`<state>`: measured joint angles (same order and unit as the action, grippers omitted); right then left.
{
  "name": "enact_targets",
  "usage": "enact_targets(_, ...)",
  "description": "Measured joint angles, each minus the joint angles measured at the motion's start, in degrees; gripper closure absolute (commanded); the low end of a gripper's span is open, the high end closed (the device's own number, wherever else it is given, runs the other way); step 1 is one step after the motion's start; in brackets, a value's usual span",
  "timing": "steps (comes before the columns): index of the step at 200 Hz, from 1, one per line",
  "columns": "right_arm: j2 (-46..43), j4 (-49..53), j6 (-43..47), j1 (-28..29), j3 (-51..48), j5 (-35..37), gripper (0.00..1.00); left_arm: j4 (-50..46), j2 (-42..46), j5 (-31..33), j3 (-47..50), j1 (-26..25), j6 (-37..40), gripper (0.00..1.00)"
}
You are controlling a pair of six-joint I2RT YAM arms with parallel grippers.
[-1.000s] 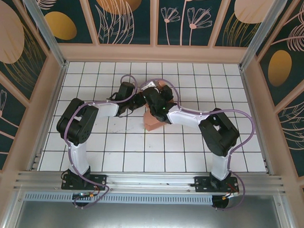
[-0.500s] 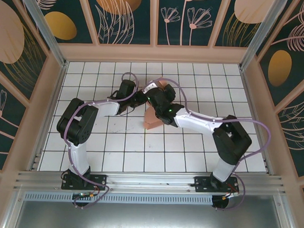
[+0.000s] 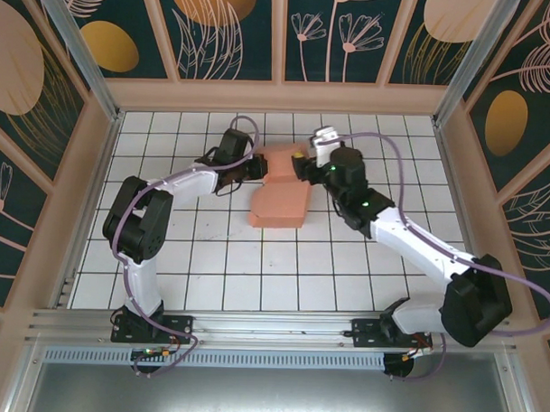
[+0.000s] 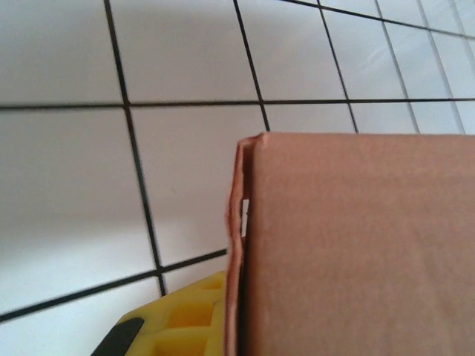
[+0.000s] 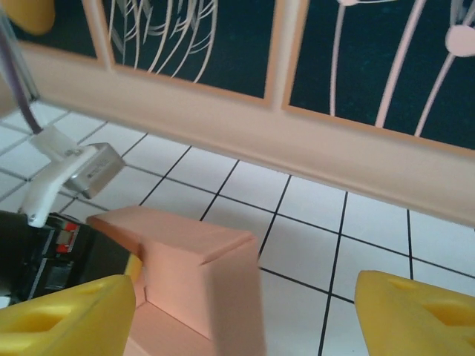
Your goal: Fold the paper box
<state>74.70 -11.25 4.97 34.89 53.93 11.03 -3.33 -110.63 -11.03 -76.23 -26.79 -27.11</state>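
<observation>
While the paper box [image 3: 280, 203] lies toward the far middle of the tiled surface [image 3: 210, 258], the right claw [image 5: 245, 315] hovers at its far edge, yellow fingers [image 5: 67, 319] spread wide apart. At the box's far left corner sits the left claw [image 3: 255, 167]. One yellow finger [image 4: 185, 322] shows beside the cardboard wall, and this claw is clamped.

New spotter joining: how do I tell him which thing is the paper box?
On the white tiled table, look at its far middle, between the left gripper and right gripper. The paper box lies there: the one salmon-pink cardboard piece among white tiles and black arms.
</observation>
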Motion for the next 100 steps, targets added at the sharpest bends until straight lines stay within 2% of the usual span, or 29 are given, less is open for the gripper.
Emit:
enact_targets(44,-0.4,0.2,-7.1,-6.5,-2.8,-6.8,0.23,-18.0,0.0,8.0,-9.4,0.0,13.6,1.00)
enact_targets(100,1.4,0.5,-9.4,-7.2,-3.9,-9.2,0.24,-36.9,-1.1,16.6,-12.0,0.0,23.9,1.00)
